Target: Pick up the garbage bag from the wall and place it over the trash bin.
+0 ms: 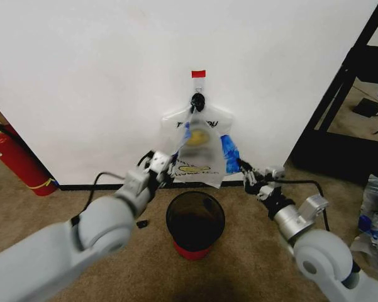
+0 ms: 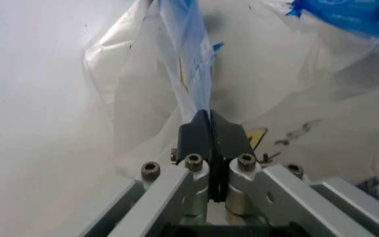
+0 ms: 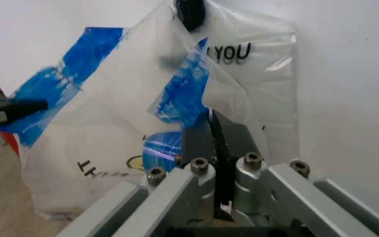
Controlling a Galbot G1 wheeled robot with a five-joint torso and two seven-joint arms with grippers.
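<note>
Bag [image 1: 200, 148] hanging on wall [image 1: 100, 75] from black hook [image 1: 197, 100], just beyond both grippers. Left gripper [image 2: 209, 118] clamped tight on a stretched strip of the bag's film, apparently to draw one side outward. Right gripper [image 3: 214, 129] pinched on the opposite edge near the blue tape [image 3: 183, 94], presumably to spread the mouth. Trash bin [image 1: 195, 220] standing below, between both arms, ready to receive.

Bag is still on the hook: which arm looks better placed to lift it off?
Left, probably. The left gripper is shut on a taped strip of the garbage bag running up to the hook. The right gripper pinches the bag's side, farther from it.
</note>
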